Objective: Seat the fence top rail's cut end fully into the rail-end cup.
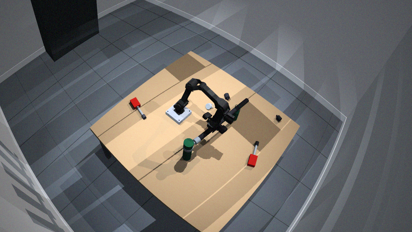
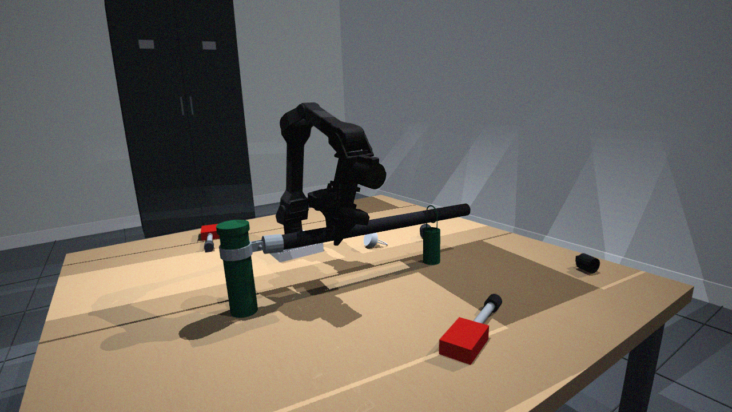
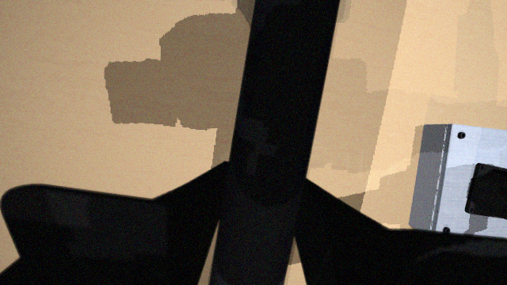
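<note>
Grey tiled room, dark cabinet (image 2: 179, 113) at the back, tan table (image 2: 358, 348) with shadow patches. Black arm on a grey base plate (image 1: 178, 113). Gripper (image 2: 341, 231) clamped on the black rail (image 2: 399, 220), about mid-length; wrist view shows the rail (image 3: 277, 119) running straight between the two dark fingers, table below. Rail is off the table, roughly level. On one side of the gripper the rail end goes into the grey cup (image 2: 273, 242) on the band (image 2: 235, 252), which sits high on the big green post (image 2: 239, 276), just under its cap (image 2: 233, 226). How deep the end sits: cannot tell. On the gripper's other side the rail passes through the loop (image 2: 431, 215) on the small green post (image 2: 430, 245) and sticks out past it. Red-block tools (image 2: 463, 339) and (image 2: 209, 231), a black plug (image 2: 587, 262), a small white fitting (image 2: 370, 240) lie apart from the gripper.
</note>
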You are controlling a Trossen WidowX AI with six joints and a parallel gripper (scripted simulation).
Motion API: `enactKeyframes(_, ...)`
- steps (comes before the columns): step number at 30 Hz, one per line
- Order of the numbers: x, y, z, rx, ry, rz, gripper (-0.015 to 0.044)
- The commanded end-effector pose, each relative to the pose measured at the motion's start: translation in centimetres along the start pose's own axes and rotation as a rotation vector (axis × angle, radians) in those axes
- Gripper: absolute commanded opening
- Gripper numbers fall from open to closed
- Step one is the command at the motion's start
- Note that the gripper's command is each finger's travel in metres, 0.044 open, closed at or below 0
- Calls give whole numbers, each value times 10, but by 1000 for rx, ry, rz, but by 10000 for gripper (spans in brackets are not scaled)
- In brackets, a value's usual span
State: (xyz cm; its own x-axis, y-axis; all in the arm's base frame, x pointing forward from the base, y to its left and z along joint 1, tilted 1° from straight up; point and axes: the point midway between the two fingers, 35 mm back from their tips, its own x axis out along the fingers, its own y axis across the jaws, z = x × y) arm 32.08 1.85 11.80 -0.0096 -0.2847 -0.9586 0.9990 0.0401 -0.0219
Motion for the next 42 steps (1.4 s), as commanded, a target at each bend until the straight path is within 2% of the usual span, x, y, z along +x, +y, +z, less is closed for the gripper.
enactKeyframes(1,0,0,0,0,0,0,0)
enactKeyframes(42,2,-1,25,0,-2,0,0)
